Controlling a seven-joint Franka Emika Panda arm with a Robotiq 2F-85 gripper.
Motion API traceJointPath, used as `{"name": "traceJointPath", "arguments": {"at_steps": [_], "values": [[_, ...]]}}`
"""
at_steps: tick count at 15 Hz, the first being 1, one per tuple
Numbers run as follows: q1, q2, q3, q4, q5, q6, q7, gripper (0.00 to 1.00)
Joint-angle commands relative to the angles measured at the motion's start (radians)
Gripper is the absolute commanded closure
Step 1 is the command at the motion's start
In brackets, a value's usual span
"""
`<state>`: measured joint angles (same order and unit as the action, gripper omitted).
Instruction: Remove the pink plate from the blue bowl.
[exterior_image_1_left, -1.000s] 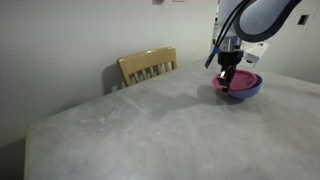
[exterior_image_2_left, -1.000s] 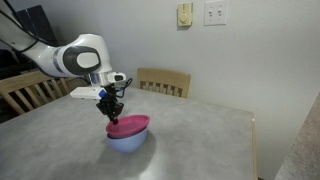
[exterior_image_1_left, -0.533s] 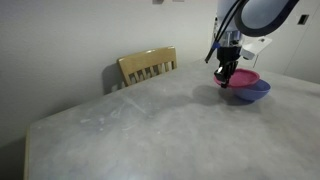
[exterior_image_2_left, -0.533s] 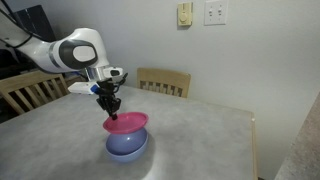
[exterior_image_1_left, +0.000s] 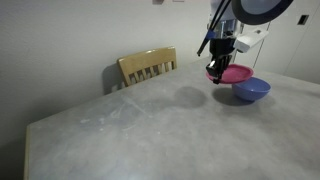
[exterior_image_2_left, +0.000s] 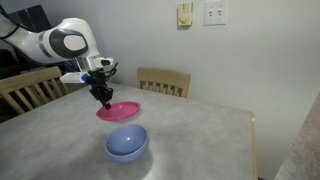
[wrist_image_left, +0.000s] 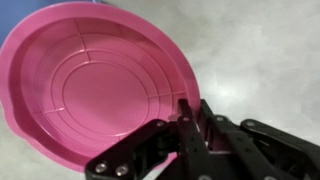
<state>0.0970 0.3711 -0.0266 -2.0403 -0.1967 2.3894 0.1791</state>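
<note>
My gripper (exterior_image_1_left: 215, 70) (exterior_image_2_left: 103, 96) (wrist_image_left: 186, 112) is shut on the rim of the pink plate (exterior_image_1_left: 236, 73) (exterior_image_2_left: 119, 110) (wrist_image_left: 95, 85) and holds it in the air, clear of the table. The plate hangs roughly level. The blue bowl (exterior_image_1_left: 250, 91) (exterior_image_2_left: 127, 143) stands empty on the grey table, below and to one side of the plate in both exterior views. The wrist view shows the plate's ridged inside and the black fingers pinching its edge; an edge of the bowl shows in the top-left corner of that view.
The grey table (exterior_image_1_left: 130, 130) (exterior_image_2_left: 200, 140) carries only the bowl. A wooden chair (exterior_image_1_left: 148, 66) (exterior_image_2_left: 163, 82) stands at its far edge by the wall, and another chair (exterior_image_2_left: 22, 92) stands at the side. The table's edge runs well away from the bowl (exterior_image_1_left: 300, 85).
The gripper lifted the pink plate out of the blue bowl and carried it up and sideways. The bowl stays on the table, now empty.
</note>
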Motion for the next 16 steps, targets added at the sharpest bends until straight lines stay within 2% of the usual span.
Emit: {"name": "traceJointPath", "arguments": {"at_steps": [1,6,9,11,16], "values": [[0.031,0.026,0.04,0.067,-0.01,-0.005,-0.053,0.97],[0.063,0.078,0.111,0.16,0.019,0.001,-0.148,0.97],[0.054,0.126,0.144,0.19,0.057,0.026,-0.212,0.97],[0.04,0.168,0.163,0.2,0.08,0.054,-0.292,0.97],[0.027,0.302,0.181,0.264,0.058,0.058,-0.489,0.97]]}}
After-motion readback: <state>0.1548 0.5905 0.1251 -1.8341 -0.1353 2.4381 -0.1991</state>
